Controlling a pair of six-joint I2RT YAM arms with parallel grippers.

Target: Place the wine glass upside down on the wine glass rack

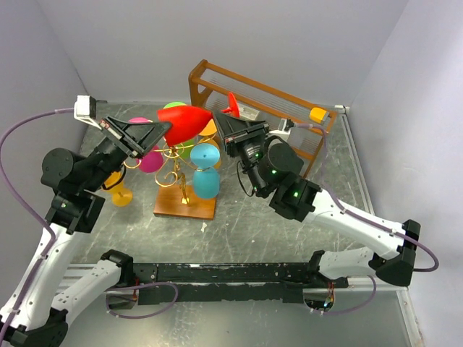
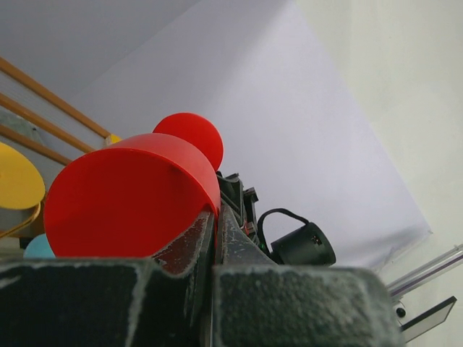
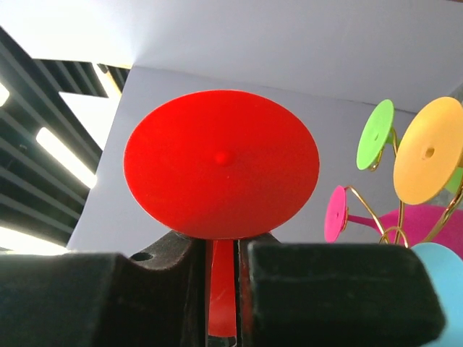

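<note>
Your red plastic wine glass (image 1: 184,123) is off the table, lying roughly on its side in the air. Its bowl points left, and its round flat foot points right and sits slightly higher. From overhead it hangs across the top of the gold wire wine glass rack (image 1: 185,205). The rack stands upright mid-table on its flat rectangular wooden base, its curled arms spread.

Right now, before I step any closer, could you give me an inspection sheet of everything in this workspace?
Surface: grey, scratched table.
Job's things: red wine glass held sideways in the air; gold rack hung with coloured glasses.
Clutter: yellow glass near the left arm; wooden shelf at the back.
Claws: left claw shut on the bowl; right claw shut on the stem.
Cables: purple cables along both arms.
Surroundings: plain pale walls.
</note>
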